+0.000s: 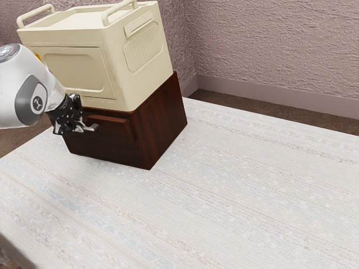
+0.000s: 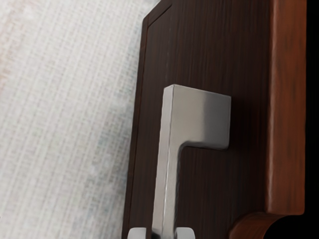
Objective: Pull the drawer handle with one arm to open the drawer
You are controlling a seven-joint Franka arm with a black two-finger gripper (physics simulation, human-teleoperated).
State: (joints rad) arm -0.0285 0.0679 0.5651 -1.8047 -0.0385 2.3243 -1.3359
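Gripping the metal handle (image 2: 162, 174), the hand (image 1: 90, 128) had one finger on each side of its bar, a hold judged suited to a straight outward pull. The handle stood off the dark drawer (image 2: 209, 199), leaving finger room behind. The drawer appeared slightly open; the cream crate (image 1: 126, 61) atop the cabinet (image 1: 162, 123) probably added steadying weight.
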